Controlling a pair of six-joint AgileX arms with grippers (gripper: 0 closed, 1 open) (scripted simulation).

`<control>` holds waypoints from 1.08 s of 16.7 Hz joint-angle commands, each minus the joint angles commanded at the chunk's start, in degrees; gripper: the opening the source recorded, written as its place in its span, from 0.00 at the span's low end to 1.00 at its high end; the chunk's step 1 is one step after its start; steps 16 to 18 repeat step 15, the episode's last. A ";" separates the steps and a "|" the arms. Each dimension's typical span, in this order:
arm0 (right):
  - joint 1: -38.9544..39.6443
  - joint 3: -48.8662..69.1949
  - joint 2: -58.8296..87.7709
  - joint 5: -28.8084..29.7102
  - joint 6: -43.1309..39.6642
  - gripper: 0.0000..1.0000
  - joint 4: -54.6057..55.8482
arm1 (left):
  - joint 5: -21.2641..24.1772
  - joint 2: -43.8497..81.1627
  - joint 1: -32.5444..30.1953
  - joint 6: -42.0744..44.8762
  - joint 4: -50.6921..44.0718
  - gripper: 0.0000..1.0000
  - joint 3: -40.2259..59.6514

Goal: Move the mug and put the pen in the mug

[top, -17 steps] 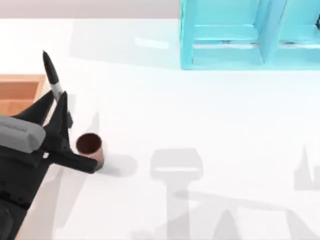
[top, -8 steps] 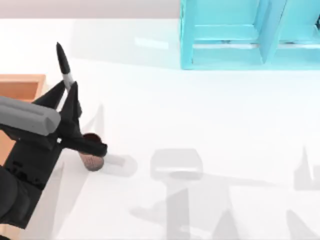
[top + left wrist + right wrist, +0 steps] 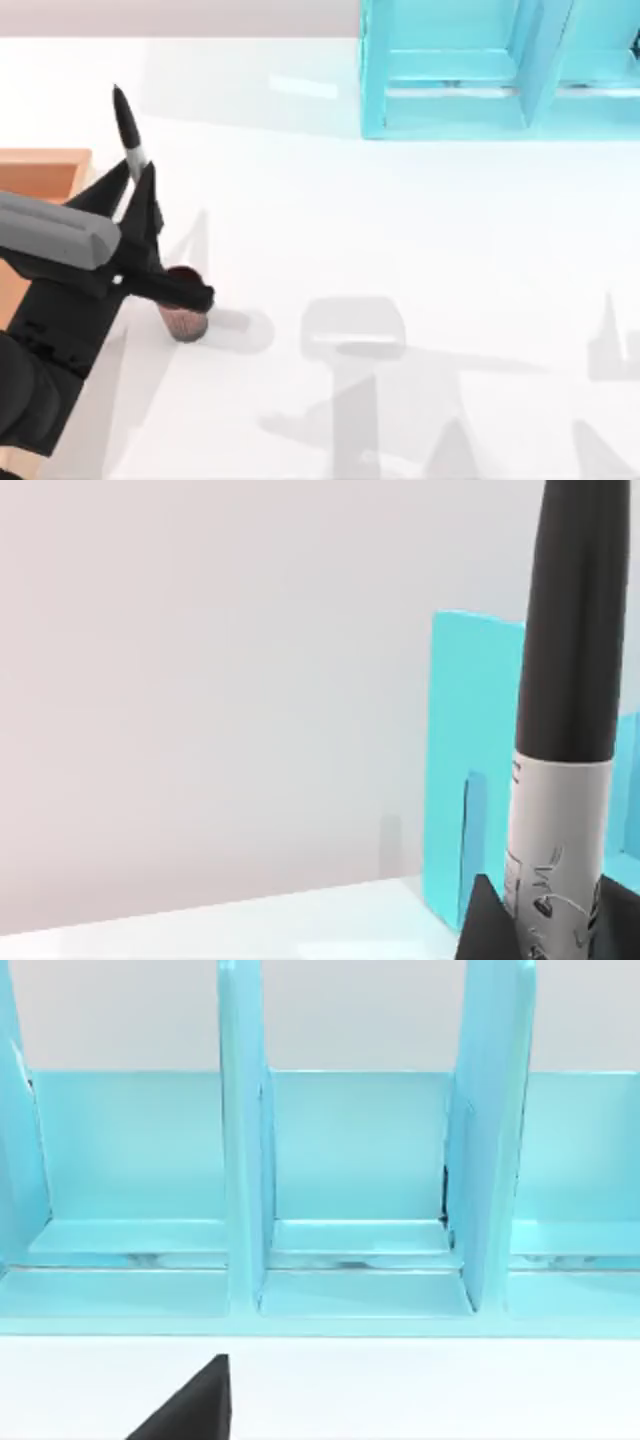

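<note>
My left gripper (image 3: 133, 182) is shut on the pen (image 3: 127, 127), a slim black marker with a grey-white middle, and holds it upright with its black tip up. In the left wrist view the pen (image 3: 565, 680) rises close by from between the fingers (image 3: 480, 925). The mug (image 3: 186, 322), small and reddish-brown with a speckled side, stands on the white table at the left, directly under my left gripper, whose black body hides most of its mouth. A black finger (image 3: 190, 1410) of my right gripper juts in at the edge of the right wrist view.
A large orange-brown wooden tray (image 3: 40, 172) lies at the table's left edge, beside my left arm. A light-blue rack with upright dividers (image 3: 480, 70) stands at the back right, close in front of the right wrist camera (image 3: 350, 1210). Arm shadows fall across the table's front.
Over the last second my left gripper has carried the pen to the right and away from the front, and it now covers the mug's mouth. It has barely moved in the last half second.
</note>
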 joint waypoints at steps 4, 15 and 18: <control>0.00 0.00 0.00 0.00 0.00 1.00 0.00 | 0.00 0.00 0.00 0.00 0.00 0.60 0.00; 0.00 0.00 0.00 0.00 0.00 1.00 0.00 | 0.00 0.00 0.00 0.00 0.00 1.00 0.00; 0.00 0.00 0.00 0.00 0.00 1.00 0.00 | 0.00 0.00 0.00 0.00 0.00 1.00 0.00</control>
